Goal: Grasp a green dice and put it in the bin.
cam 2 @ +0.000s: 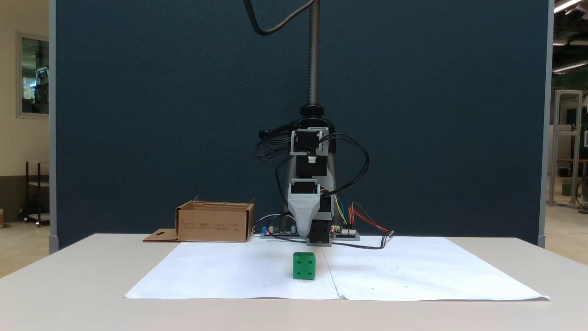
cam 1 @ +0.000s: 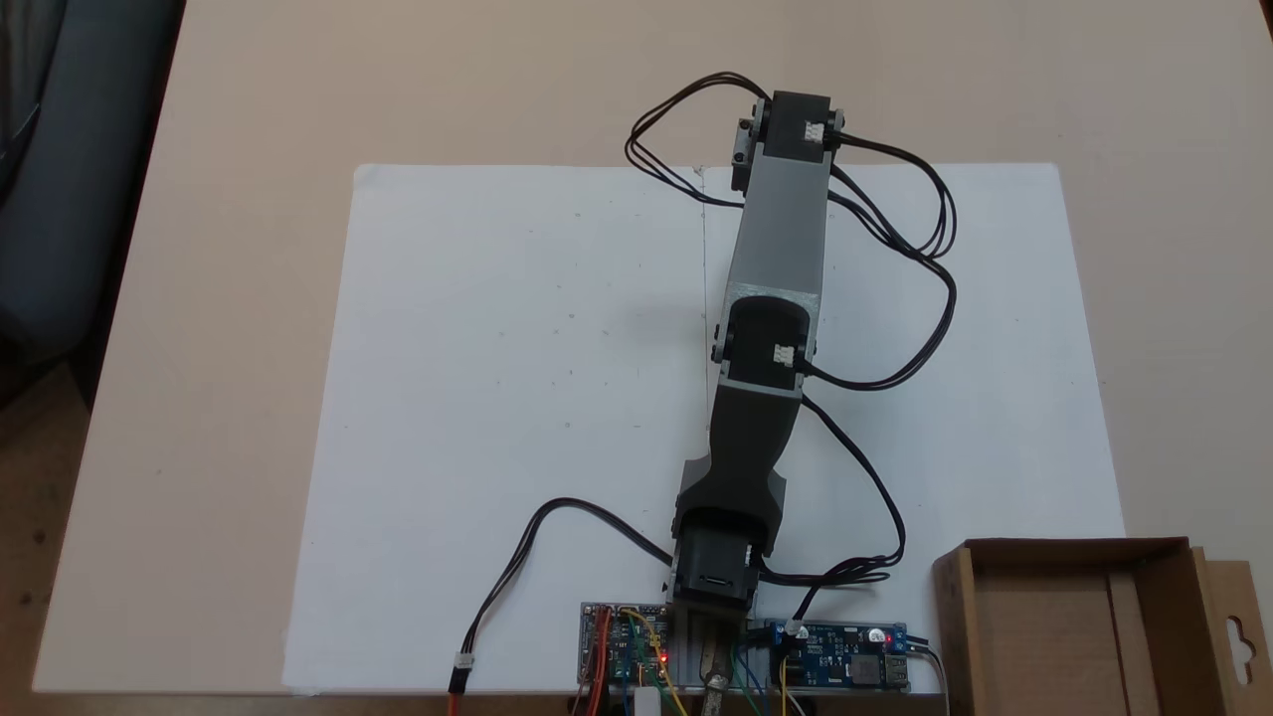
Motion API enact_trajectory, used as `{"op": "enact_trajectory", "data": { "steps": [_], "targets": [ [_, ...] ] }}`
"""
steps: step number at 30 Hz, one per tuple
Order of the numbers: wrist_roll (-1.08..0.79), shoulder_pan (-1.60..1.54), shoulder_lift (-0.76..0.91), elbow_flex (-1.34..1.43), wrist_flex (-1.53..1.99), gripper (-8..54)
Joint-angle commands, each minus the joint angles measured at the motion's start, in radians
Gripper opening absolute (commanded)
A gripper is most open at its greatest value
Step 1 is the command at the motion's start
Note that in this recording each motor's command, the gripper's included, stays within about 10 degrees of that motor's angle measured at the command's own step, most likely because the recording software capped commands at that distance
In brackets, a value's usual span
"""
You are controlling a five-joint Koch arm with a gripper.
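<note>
The green dice sits on your white paper, just in front of and below the end effector; its jaw state can't be told.

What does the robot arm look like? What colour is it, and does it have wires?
The arm is made of grey plastic pieces joined by boxy black motors with little white plugs. Thin black cables loop loosely along its side. At its base sit circuit boards with red, yellow and orange wires and tiny red lights. The gripper has a pale grey wedge-shaped finger.
</note>
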Motion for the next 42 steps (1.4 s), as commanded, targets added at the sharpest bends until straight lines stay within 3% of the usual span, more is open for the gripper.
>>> {"op": "enact_trajectory", "data": {
  "steps": [1,42],
  "targets": [
    [-0.072,0.008,0.015,-0.046,-0.021,49.1],
    [-0.071,0.018,-0.091,-0.071,-0.023,48.3]
  ]
}}
